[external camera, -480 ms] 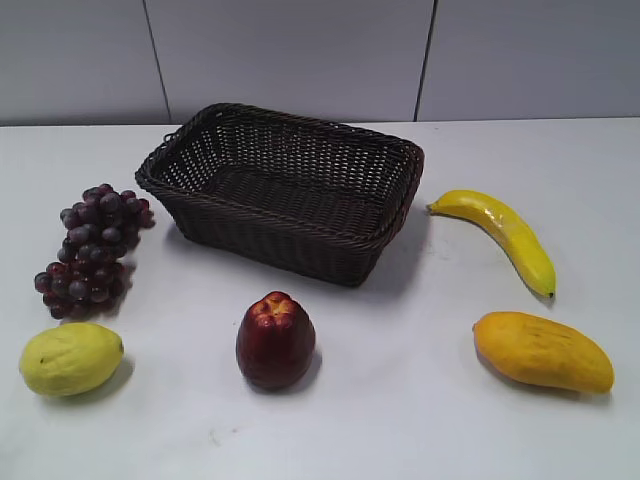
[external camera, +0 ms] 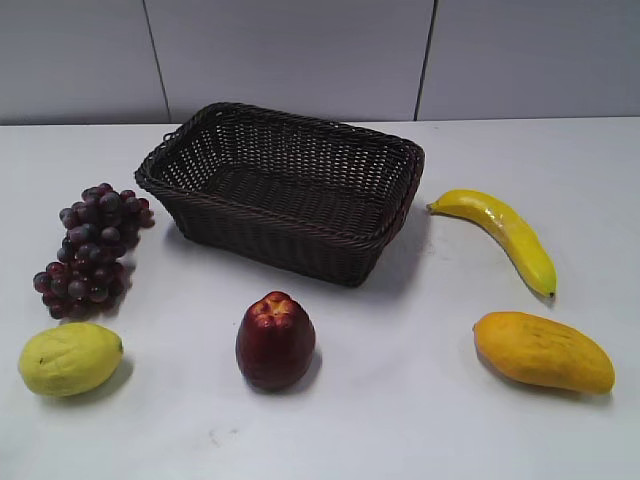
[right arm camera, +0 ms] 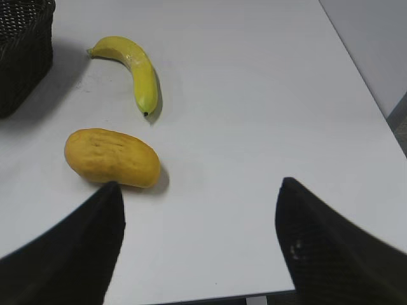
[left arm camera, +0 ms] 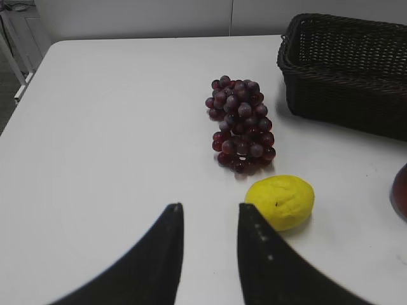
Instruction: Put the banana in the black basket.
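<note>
Banana [external camera: 503, 236] beside black basket [external camera: 285, 190]; wide-apart right tool [right arm camera: 200, 244] only wrist-visible.

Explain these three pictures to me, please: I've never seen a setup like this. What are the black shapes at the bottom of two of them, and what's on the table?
A robot with two arms is filming a white table. One picture is from a camera facing the table; the other two are from cameras on the arms' wrists. The black shapes are each arm's jaws: the left gripper stands slightly apart, the right gripper wide open. Both hold nothing.

On the table sit a black basket, empty, with a banana and mango to its right, grapes and a lemon to its left, and a red apple in front. The banana, meant for the basket, lies untouched.
</note>
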Controlling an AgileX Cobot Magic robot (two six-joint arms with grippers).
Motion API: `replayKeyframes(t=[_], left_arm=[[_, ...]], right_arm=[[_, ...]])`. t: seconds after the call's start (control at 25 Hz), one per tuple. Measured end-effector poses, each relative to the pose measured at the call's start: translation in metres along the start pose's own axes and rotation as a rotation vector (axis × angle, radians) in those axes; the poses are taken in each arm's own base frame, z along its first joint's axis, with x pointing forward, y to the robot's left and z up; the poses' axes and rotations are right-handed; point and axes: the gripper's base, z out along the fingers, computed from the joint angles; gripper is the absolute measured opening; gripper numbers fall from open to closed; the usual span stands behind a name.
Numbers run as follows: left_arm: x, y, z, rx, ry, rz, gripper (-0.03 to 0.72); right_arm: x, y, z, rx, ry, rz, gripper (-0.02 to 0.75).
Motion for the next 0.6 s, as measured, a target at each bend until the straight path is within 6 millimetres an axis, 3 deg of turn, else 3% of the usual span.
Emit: replayKeyframes(t=[0.6], left_arm=[[0.0, 0.0, 0.0, 0.0, 0.0, 0.0, 0.215]], right_arm=[[-0.0058, 0.0004, 0.0004, -0.002, -0.013, 0.0, 0.59]])
